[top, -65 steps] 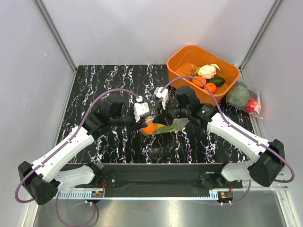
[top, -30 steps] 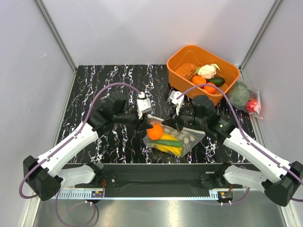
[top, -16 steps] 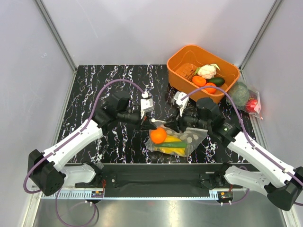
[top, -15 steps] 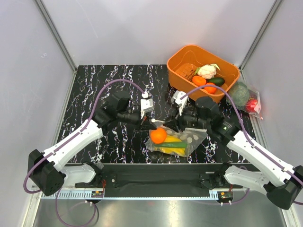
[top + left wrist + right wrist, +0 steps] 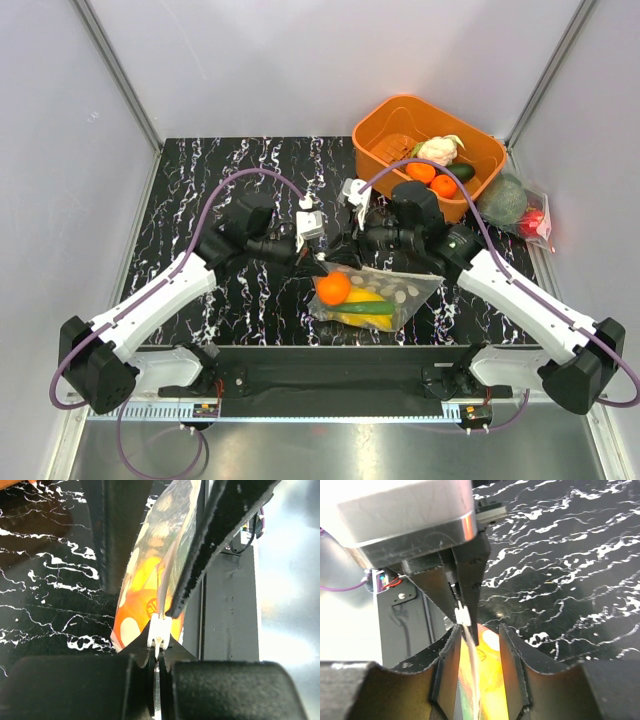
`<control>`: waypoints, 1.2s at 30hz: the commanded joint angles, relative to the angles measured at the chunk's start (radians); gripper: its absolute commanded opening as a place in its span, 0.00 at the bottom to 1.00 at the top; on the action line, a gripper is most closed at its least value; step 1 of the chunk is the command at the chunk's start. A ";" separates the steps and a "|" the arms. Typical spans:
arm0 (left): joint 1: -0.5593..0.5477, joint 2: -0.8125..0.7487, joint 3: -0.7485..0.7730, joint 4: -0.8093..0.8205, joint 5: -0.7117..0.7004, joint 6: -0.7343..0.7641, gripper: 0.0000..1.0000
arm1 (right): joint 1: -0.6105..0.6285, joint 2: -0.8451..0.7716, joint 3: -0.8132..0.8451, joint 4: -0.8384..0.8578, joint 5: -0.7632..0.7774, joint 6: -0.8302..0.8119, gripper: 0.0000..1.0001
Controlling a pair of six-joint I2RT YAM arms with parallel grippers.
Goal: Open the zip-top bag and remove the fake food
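Left fingers (image 5: 135, 662) are clamped on the white slider tab (image 5: 159, 630) of the zip-top bag (image 5: 400, 290). Right fingers (image 5: 445, 672) are spread, straddling the bag's top edge. The bag rests on the worktop (image 5: 200, 170), nearward and left of the orange bin (image 5: 362, 140). The orange fruit (image 5: 333, 288), yellow pieces (image 5: 352, 318) and dark-green vegetable (image 5: 368, 307) are all inside. Judgement: opening in hand, removal outstanding.

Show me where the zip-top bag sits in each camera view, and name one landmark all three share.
Top external: the zip-top bag lies low in the centre.
Left wrist: the bag runs from the lower centre to the top edge, orange showing through.
Right wrist: the bag is at bottom centre, cut off by the lower edge.
Shared landmark: the black white-veined tabletop.
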 commanded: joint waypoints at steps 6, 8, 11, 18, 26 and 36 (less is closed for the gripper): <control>-0.008 -0.009 0.021 0.037 0.022 0.026 0.00 | 0.000 0.028 0.055 0.049 -0.152 0.013 0.41; -0.007 -0.007 0.021 0.037 0.019 0.026 0.00 | 0.000 0.031 0.055 0.054 -0.165 0.021 0.41; -0.007 -0.009 0.022 0.036 0.018 0.026 0.00 | 0.000 0.037 0.052 0.072 -0.181 0.031 0.40; -0.007 -0.013 0.021 0.037 0.005 0.027 0.00 | 0.000 0.066 0.063 0.063 -0.189 0.025 0.34; -0.007 -0.015 0.021 0.036 0.004 0.027 0.00 | 0.000 0.069 0.063 0.025 -0.162 0.005 0.16; -0.002 -0.047 -0.005 0.074 -0.088 0.017 0.00 | -0.001 0.036 0.040 -0.004 -0.099 -0.022 0.00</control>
